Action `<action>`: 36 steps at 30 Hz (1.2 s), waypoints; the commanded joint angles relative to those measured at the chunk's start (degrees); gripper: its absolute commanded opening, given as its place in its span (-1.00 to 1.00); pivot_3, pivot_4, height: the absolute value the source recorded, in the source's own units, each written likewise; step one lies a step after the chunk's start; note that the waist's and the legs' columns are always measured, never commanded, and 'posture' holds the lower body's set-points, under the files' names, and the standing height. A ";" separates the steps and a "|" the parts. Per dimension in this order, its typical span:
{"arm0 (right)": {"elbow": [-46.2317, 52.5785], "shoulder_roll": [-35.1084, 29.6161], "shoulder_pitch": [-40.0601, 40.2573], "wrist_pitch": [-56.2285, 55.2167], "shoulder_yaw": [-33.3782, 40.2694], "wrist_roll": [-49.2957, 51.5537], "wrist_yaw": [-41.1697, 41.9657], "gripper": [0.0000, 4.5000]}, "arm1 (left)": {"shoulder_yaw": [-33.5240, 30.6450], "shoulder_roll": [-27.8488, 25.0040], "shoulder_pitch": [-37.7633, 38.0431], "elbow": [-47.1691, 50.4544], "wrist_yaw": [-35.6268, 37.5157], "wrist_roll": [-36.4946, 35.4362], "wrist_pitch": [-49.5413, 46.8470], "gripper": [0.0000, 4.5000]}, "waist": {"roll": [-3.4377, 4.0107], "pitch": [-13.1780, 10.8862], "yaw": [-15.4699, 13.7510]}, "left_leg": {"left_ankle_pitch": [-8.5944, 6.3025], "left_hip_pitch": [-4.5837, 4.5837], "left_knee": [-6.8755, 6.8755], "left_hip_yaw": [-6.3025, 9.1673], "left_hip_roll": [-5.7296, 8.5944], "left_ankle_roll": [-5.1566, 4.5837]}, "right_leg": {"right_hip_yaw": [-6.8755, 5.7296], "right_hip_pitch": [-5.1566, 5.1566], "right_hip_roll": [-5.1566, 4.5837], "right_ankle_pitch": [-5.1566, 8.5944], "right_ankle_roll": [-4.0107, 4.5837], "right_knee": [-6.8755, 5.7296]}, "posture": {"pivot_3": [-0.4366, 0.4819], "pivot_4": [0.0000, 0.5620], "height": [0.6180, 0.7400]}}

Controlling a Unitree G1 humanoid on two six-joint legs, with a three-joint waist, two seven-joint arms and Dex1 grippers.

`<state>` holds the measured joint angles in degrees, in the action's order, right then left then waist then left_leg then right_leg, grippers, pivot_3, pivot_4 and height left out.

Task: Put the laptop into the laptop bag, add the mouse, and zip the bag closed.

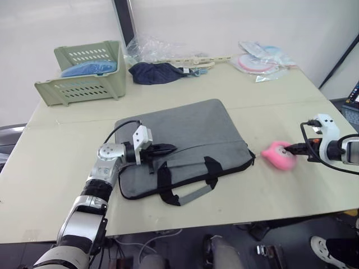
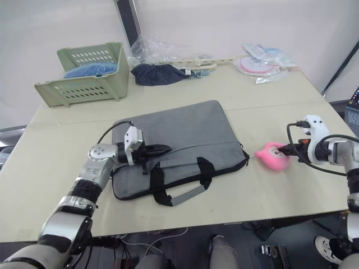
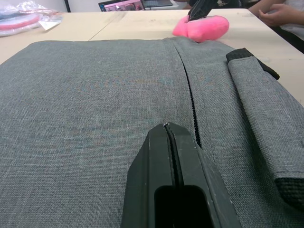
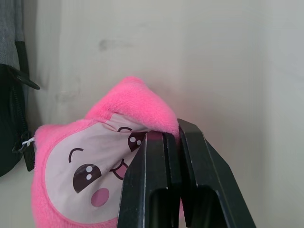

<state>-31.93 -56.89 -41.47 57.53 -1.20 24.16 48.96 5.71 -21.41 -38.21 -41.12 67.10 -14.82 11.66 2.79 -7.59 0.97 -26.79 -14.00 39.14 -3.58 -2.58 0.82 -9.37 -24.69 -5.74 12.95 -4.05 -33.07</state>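
A pale beige table (image 1: 67,168) stands against a white wall, with a few things along its far edge: a green basket (image 1: 84,73) at the far left holding something blue, a dark blue cloth (image 1: 154,73) beside it, crumpled clear plastic (image 1: 162,50) behind that, and packets (image 1: 261,59) at the far right.

The bag (image 1: 185,143) lies flat in the middle of the table, grey, with its black handles (image 1: 188,182) towards the near edge and its zipper (image 3: 190,109) running along the near side. The laptop and mouse cannot be seen on the table.

The left gripper (image 1: 168,149) rests low on the bag's top face, near its left end and just beside the zipper line. Its fingers (image 3: 175,161) are pressed together, with nothing visible between them.

To the right of the bag, close to its right corner, lies a pink plush toy (image 1: 279,155) with a cartoon face. The right gripper (image 1: 291,150) reaches it from the right. In the right wrist view its fingers (image 4: 156,185) are nearly together, and their tips pinch the toy's fluffy pink edge.

A person's hand (image 3: 278,12) shows at the table's edge in the left wrist view.
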 commanded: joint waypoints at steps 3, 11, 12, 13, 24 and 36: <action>-0.45 0.75 -1.26 -3.26 3.51 -2.94 -3.04 -0.95 | 5.36 -0.34 6.30 -6.75 0.73 7.08 -2.99 -1.00 | 0.00 0.00 0.03 | 0.00 0.00 0.00 0.01 0.00 0.00 | 0.00 0.01 -0.01 -0.01 -0.02 0.00 | -0.05 -0.47 1.00; 0.93 2.98 -1.76 -5.27 5.29 -3.20 -3.60 -0.95 | 5.45 -0.37 6.20 -7.13 0.71 7.30 -2.64 -1.00 | 0.02 0.01 0.18 | 0.01 0.00 0.00 0.01 0.00 -0.01 | 0.00 0.02 -0.02 -0.02 -0.03 0.00 | -0.05 -0.47 1.00; 1.00 3.27 -2.01 -5.73 5.34 -3.28 -3.37 -0.95 | 5.43 -0.34 6.11 -7.23 0.68 7.29 -2.65 -1.00 | 0.02 0.01 0.19 | 0.01 0.00 0.00 0.02 0.01 -0.01 | 0.00 0.03 -0.02 -0.02 -0.04 0.00 | -0.05 -0.47 1.00; 1.09 3.73 -2.41 -6.20 5.39 -3.38 -3.35 -0.95 | 5.45 -0.32 6.07 -7.29 0.68 7.31 -2.63 -1.00 | 0.02 0.01 0.20 | 0.01 0.00 0.00 0.02 0.01 -0.02 | 0.00 0.03 -0.02 -0.03 -0.04 0.00 | -0.05 -0.47 1.00; -4.93 9.75 -9.71 -12.06 5.02 -7.44 -5.09 -0.95 | 5.59 -0.40 6.88 -6.35 0.62 7.25 -2.86 -1.00 | 0.24 -0.02 0.52 | 0.04 -0.02 0.00 0.03 0.06 -0.07 | 0.03 0.03 -0.08 -0.05 -0.07 -0.01 | -0.05 -0.47 1.00; -11.05 13.97 -15.54 -16.61 6.04 -10.05 -6.50 -0.95 | 5.61 -0.45 7.26 -6.09 0.69 7.10 -3.14 -1.00 | 0.38 -0.02 0.73 | 0.06 -0.01 0.00 0.01 0.07 -0.10 | 0.05 0.02 -0.09 -0.06 -0.09 -0.06 | -0.05 -0.47 1.00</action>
<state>-43.59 -42.21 -54.37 43.49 2.41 14.36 44.51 5.67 -22.02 -37.69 -40.65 66.85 -14.74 11.66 3.18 -7.61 1.69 -26.73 -14.01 39.14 -3.58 -2.51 0.72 -9.32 -24.68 -5.84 12.89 -4.14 -33.13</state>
